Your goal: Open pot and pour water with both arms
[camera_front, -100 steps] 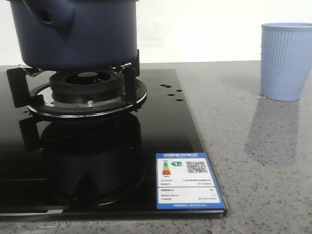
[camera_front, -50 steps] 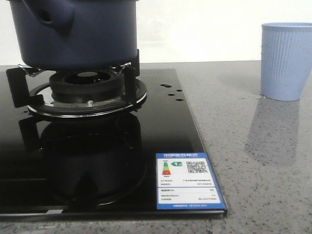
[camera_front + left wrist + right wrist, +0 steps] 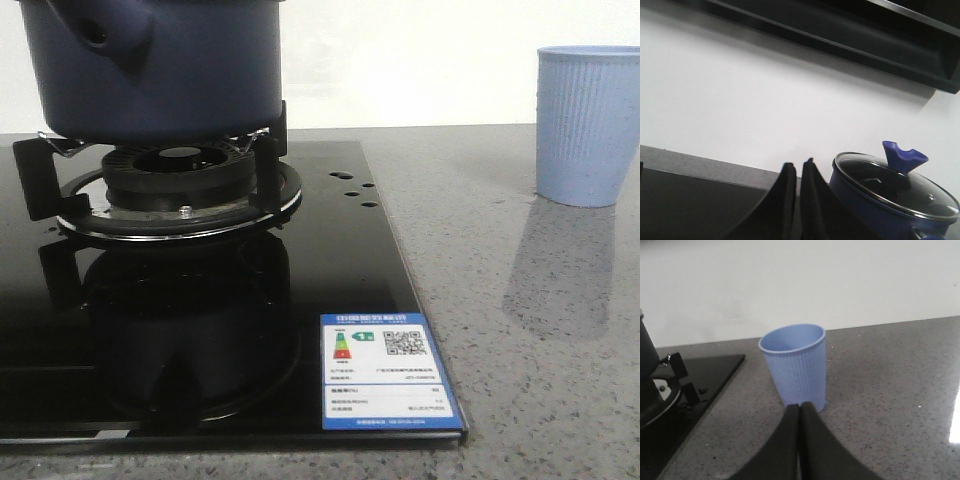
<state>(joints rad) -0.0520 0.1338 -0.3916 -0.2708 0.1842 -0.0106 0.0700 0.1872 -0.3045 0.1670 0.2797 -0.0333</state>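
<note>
The left fingers are pressed together and pinch nothing; they sit just beside the pot, which fits an arm waiting before it reaches for the lid and its blue knob. The right fingers are likewise pressed together and empty, pointed at the pale blue cup, which stands upright and open on the grey bench, probably set there to receive the water. The pot rests on the burner of the black stove, its stubby handle turned toward the front camera, with the lid on. Against the earlier front pictures, nothing has shifted: pot, stove and cup sit where they were.
</note>
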